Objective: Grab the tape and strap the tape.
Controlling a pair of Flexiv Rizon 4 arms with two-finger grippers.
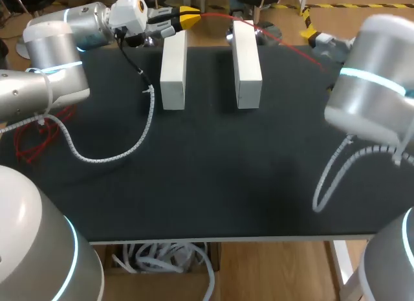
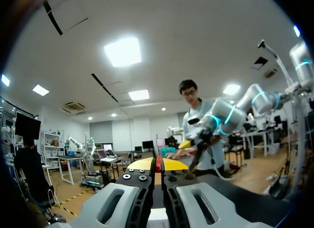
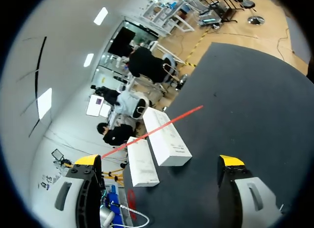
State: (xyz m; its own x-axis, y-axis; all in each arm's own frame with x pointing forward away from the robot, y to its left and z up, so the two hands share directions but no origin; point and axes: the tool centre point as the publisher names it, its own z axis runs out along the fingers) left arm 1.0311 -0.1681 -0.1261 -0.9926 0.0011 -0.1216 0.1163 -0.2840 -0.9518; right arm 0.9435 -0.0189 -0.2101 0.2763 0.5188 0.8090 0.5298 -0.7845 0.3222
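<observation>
The left gripper (image 2: 157, 164) is clenched on the red tape (image 1: 272, 37): in the left wrist view its yellow tips press together with only a red sliver showing between them, and the rest of the strip is hidden past the tips. In the head view this gripper sits at the far edge of the table (image 1: 207, 178), just beyond the left block (image 1: 173, 69). From it the tape runs rightward as a thin line over the far end of the right block (image 1: 247, 65) and ends in the air above the table near the right arm; I cannot tell whether it touches the block. The right gripper (image 3: 159, 162) is released, its fingers spread wide, with the tape and both blocks ahead of it and well apart. In the head view its own arm hides most of it.
</observation>
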